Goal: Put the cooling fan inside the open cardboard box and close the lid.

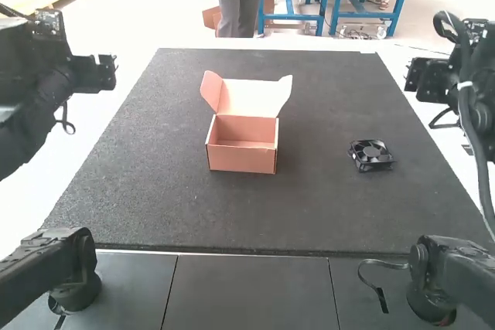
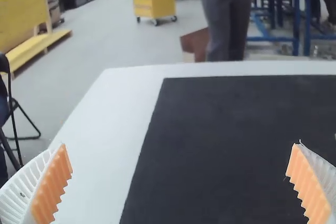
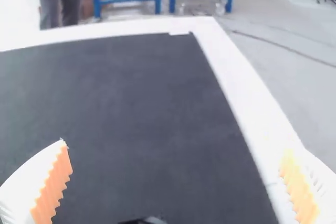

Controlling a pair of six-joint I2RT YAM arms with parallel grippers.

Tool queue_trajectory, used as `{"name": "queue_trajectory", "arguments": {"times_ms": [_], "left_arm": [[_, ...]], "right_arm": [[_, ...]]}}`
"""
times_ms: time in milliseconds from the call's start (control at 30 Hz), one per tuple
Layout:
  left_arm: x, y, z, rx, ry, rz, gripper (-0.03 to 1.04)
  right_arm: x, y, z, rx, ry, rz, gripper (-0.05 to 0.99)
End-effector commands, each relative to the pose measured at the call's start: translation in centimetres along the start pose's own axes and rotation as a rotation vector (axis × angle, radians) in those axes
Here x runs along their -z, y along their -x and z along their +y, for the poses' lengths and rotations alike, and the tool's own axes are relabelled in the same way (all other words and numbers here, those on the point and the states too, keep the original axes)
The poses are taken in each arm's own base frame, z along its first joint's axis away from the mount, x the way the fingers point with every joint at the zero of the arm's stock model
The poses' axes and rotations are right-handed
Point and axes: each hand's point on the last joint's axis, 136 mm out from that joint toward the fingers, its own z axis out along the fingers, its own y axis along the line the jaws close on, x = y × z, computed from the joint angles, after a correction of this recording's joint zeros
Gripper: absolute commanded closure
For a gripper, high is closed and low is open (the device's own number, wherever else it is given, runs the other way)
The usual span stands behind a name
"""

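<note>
Cooling fan [image 1: 371, 154]: prob. light, stiff; you're targeting frame edges. Lying nearer right gripper [image 3: 173, 150] than left gripper [image 2: 178, 150], both gaping, empty

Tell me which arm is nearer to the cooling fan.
Right. The right arm is off the mat's right edge, near the cooling fan; the left arm is across the mat, beyond the box.

Open cardboard box [image 1: 242, 143] on mat [image 1: 139, 160], lid [image 1: 251, 96] raised, cooling fan [image 1: 371, 154] seemingly flat to its right
</note>
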Motion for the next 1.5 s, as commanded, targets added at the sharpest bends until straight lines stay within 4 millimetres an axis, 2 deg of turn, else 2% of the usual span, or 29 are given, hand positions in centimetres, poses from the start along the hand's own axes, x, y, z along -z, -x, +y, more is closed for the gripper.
{"name": "queue_trajectory", "arguments": {"times_ms": [0,100,167,200,400,467,600,800,1067,1167,1367,1467], "left_arm": [[-1.2,1.9,0.0,0.006,-0.007,0.043,0.04],[-2.4,1.9,-0.5,0.009,-0.043,0.113,0.04],[-3.1,1.8,-0.5,0.01,-0.047,0.155,0.04],[-3.4,1.5,-0.6,0.01,-0.051,0.186,0.04],[-5.0,-0.6,-1.7,-0.002,-0.07,0.364,0.04],[-5.2,-0.8,-2.2,-0.008,-0.086,0.398,0.04],[-5.4,-0.8,-2.6,-0.009,-0.097,0.431,0.04],[-5.4,-2.7,-3.1,0.054,-0.109,0.513,0.04],[-4.6,-4.7,-5.8,0.064,-0.177,0.588,0.04],[-4.6,-5.4,-6.3,0.06,-0.19,0.595,0.04],[-4.7,-5.6,-6.4,0.063,-0.19,0.592,0.04],[-4.7,-5.8,-6.3,0.068,-0.188,0.596,0.04]], "right_arm": [[-1.1,2.4,-1.2,-0.007,-0.056,0.03,0.03],[-1.9,4.5,-0.9,-0.082,-0.045,0.036,0.03],[-1.9,6.4,-0.8,-0.082,-0.04,0.005,0.04],[-2.3,6.7,-1.0,-0.074,-0.046,0.011,0.04],[-6.7,1.5,-1.1,-0.016,-0.056,0.352,0.03],[-7.4,-0.3,-1.3,-0.003,-0.061,0.472,0.03],[-8.9,-2.3,-1.9,0.011,-0.052,0.596,0.03],[-10.1,-6.5,-2.1,0.084,-0.027,0.746,0.03],[-11.2,-11.6,-1.6,0.114,0.029,0.891,0.04],[-11.4,-13.5,-2.0,0.097,0.026,0.942,0.04],[-11.6,-17.0,-2.2,0.073,0.019,1.022,0.04],[-11.7,-18.0,-2.2,0.066,0.02,1.048,0.04]]}}
